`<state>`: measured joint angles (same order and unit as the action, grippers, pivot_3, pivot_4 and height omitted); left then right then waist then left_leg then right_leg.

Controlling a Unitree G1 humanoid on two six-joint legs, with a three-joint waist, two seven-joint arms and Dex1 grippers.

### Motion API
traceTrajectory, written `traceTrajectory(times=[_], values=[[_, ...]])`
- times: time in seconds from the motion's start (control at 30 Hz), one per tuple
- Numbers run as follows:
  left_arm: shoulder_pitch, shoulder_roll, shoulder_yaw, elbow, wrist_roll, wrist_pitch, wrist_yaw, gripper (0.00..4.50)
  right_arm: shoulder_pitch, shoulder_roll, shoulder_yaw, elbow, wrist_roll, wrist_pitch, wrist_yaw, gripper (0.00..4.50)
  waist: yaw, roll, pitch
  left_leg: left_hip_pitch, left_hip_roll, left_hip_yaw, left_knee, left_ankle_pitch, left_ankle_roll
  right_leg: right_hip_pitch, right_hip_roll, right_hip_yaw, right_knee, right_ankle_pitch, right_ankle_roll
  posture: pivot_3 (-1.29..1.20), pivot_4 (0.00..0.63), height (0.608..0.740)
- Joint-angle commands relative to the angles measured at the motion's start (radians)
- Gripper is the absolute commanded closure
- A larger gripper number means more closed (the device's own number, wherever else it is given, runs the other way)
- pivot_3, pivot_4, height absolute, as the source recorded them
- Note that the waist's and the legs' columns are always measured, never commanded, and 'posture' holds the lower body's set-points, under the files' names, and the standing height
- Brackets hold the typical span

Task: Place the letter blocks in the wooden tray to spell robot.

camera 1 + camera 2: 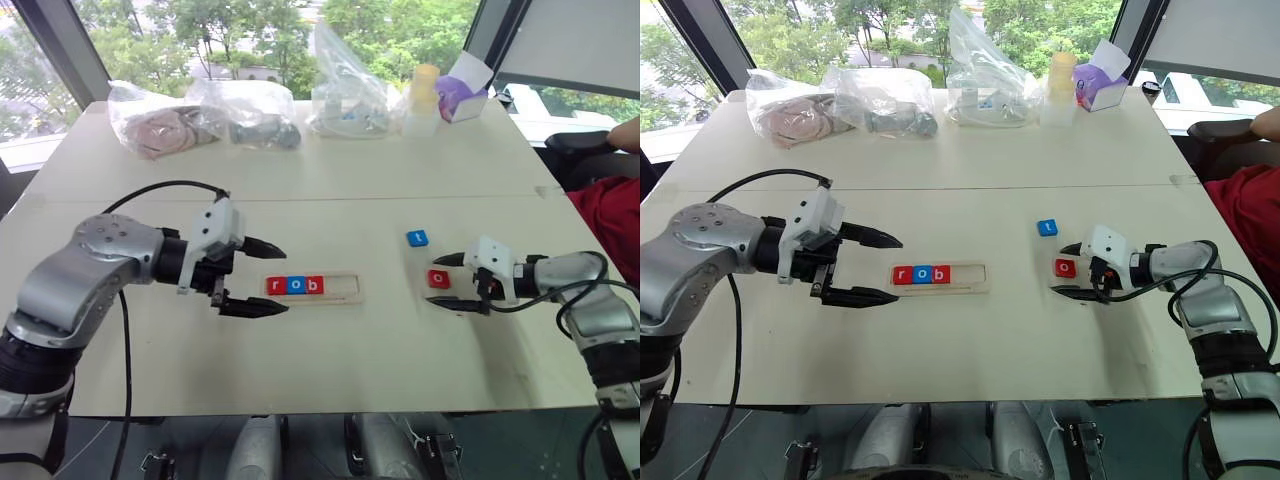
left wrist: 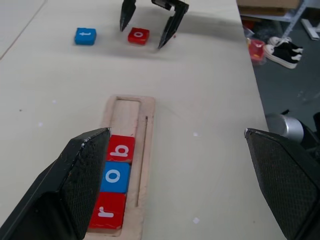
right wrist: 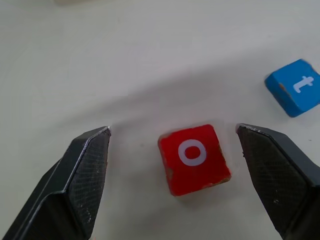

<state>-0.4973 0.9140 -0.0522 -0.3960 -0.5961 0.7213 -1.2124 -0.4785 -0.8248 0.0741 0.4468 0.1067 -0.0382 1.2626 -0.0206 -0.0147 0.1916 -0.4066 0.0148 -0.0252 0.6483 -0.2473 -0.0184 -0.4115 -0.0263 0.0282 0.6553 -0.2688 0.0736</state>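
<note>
Your right pincer (image 1: 456,283) gapes wide, empty, straddling the red o block (image 3: 195,159) on the worktop (image 1: 330,360), at three o'clock from the wooden tray (image 1: 340,287). Centre it, lower squarely, then close.

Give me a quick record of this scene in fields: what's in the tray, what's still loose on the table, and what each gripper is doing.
Tray: wooden tray holds red r, blue o, red b; the other two slots are free
Loose blocks: red o and blue t, on the table, apart
Left gripper: open, empty, beside the tray's r end
Right gripper: open, fingers either side of the red o, not touching it
Next, probably: close on the red o
</note>
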Motion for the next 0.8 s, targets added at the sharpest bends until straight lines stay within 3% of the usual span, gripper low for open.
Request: traceTrajectory(times=[0.03, 0.17, 0.2, 0.27, 0.43, 0.6, 0.8], values=[[0.015, 0.02, 0.045, -0.046, -0.027, 0.024, 0.024, 0.0, -0.066, 0.01, 0.022, 0.121, -0.037, -0.087, 0.02, 0.36, 0.0, 0.0, 0.0, 0.0, 0.0, 0.0, 0.0, 0.0, 0.0, 0.0, 0.0, 0.0, 0.0, 0.0, 0.0, 0.0, 0.15, 0.74], [0.039, 0.022, 0.056, -0.079, -0.047, 0.047, 0.049, 0.0, -0.115, 0.014, 0.05, 0.255, -0.066, -0.148, 0.055, 0.36, 0.001, 0.0, 0.0, 0.001, 0.001, -0.001, 0.001, 0.0, 0.0, 0.002, 0.0, 0.0, 0.0, 0.0, 0.0, 0.0, 0.15, 0.74], [0.046, 0.024, 0.058, -0.082, -0.046, 0.048, 0.054, 0.0, -0.125, 0.012, 0.052, 0.276, -0.066, -0.153, 0.066, 0.58, 0.001, 0.0, 0.0, 0.002, 0.001, -0.001, 0.001, 0.0, 0.0, 0.003, -0.001, 0.0, 0.0, 0.0, -0.001, 0.0, 0.15, 0.74], [0.058, 0.03, 0.065, -0.086, -0.047, 0.049, 0.062, 0.0, -0.134, 0.004, 0.056, 0.297, -0.062, -0.152, 0.094, 1.18, 0.002, 0.0, 0.0, 0.005, 0.001, 0.0, 0.001, 0.0, 0.0, 0.005, -0.001, 0.0, 0.0, 0.0, -0.001, 0.0, 0.15, 0.74], [0.069, 0.031, 0.067, -0.089, -0.05, 0.045, 0.076, 0.0, -0.122, 0.002, 0.054, 0.309, -0.058, -0.14, 0.126, 3.31, 0.004, 0.0, 0.0, 0.009, 0.0, 0.0, 0.001, 0.0, -0.001, 0.01, -0.002, 0.001, 0.0, -0.002, -0.003, 0.0, 0.15, 0.74], [0.066, 0.039, 0.073, -0.069, -0.049, 0.036, 0.072, 0.0, -0.131, 0.031, 0.022, 0.223, -0.005, -0.031, 0.105, 3.31, 0.004, 0.0, 0.0, 0.014, 0.0, 0.0, -0.001, 0.0, -0.001, 0.015, -0.002, 0.001, -0.001, -0.002, -0.004, 0.0, 0.15, 0.74], [0.095, 0.094, 0.081, -0.001, -0.011, -0.008, 0.035, 0.0, -0.149, 0.122, 0.047, -0.169, 0.102, 0.289, 0.076, 3.31, -0.014, 0.001, 0.001, 0.014, 0.002, -0.002, -0.002, 0.0, -0.001, 0.012, -0.001, 0.002, 0.001, 0.0, -0.001, 0.0, 0.15, 0.74]])
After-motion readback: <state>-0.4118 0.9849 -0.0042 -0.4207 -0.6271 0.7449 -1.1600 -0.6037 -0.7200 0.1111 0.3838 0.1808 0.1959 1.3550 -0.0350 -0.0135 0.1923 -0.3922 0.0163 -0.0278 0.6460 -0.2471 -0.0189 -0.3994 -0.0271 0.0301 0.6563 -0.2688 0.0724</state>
